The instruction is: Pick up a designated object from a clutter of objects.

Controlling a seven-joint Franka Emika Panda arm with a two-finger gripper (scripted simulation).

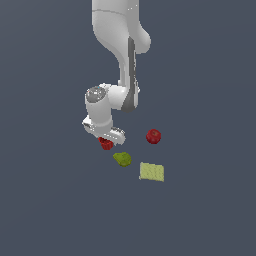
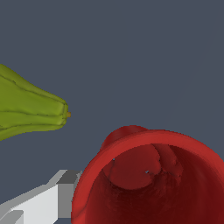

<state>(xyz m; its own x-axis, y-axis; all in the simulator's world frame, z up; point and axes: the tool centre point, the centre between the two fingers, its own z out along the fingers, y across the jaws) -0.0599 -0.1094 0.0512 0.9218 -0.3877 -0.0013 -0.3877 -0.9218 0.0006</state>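
The small red ribbed cup (image 1: 106, 144) sits directly under my gripper (image 1: 106, 141) in the exterior view, mostly covered by the hand. In the wrist view the cup (image 2: 148, 175) fills the lower right of the picture, its hollow dark-red inside facing the camera. One grey finger (image 2: 48, 201) lies against the cup's outer wall; the other finger is hidden behind the cup. The jaws look closed on the cup. The green pear-like lump (image 1: 122, 159) lies just beside it and also shows in the wrist view (image 2: 26, 105). The round red apple (image 1: 153, 136) lies apart, toward the exterior view's right.
A flat yellow-green square pad (image 1: 151, 171) lies on the dark floor (image 1: 200, 210) past the pear, toward the exterior view's right. The arm's white links (image 1: 120, 40) rise above the objects.
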